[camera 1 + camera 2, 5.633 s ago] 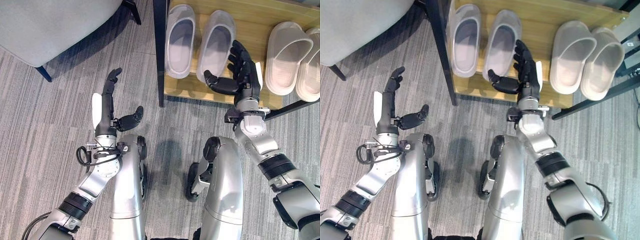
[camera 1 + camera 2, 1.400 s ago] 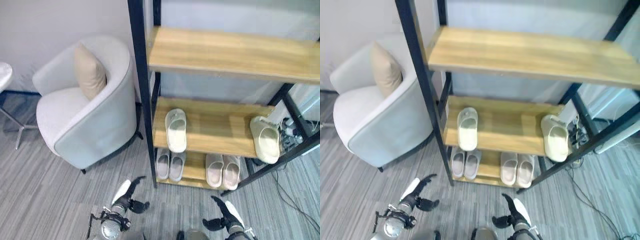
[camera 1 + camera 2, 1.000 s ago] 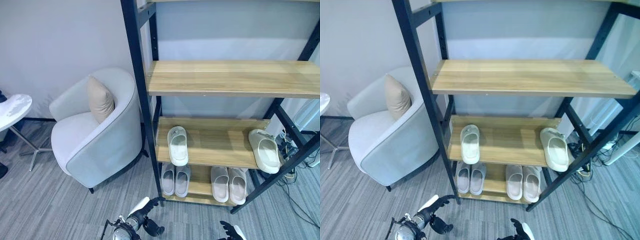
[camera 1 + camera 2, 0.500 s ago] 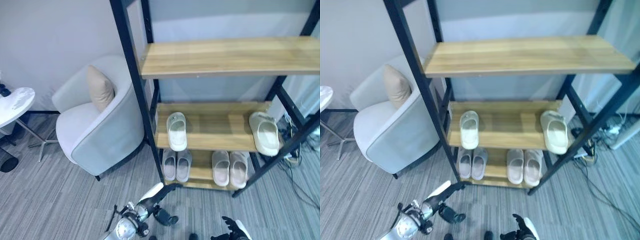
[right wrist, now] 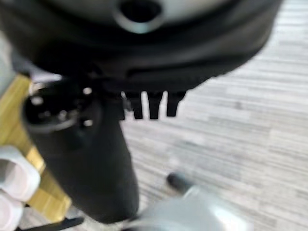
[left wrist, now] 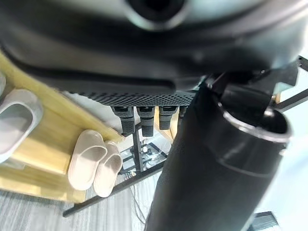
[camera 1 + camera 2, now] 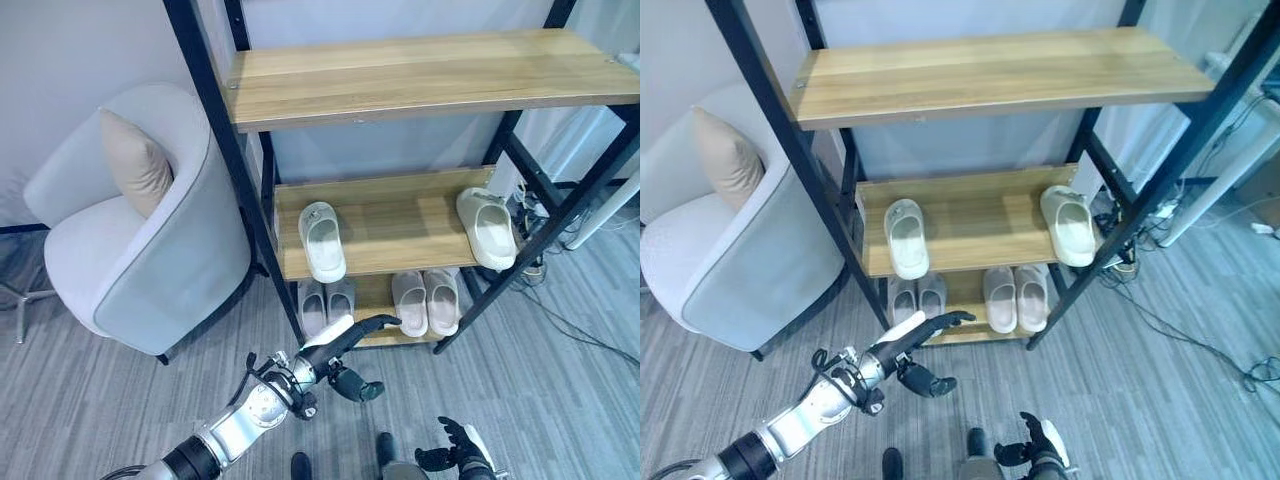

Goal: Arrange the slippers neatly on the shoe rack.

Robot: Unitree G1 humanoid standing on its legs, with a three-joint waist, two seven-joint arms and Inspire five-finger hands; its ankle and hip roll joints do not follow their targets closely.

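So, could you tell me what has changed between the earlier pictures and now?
The camera has pulled up from the bottom shelf to take in the whole shoe rack. The left hand has stretched forward toward the rack, fingers straight; the right hand, earlier open at the bottom-shelf slippers, now sits low and empty. Nothing was grasped. The two slippers on the middle shelf stay far apart.

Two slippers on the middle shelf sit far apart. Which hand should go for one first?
Left. The left hand is raised and extended toward the rack, below the left slipper. The right hand hangs low near the floor, far from the right slipper.
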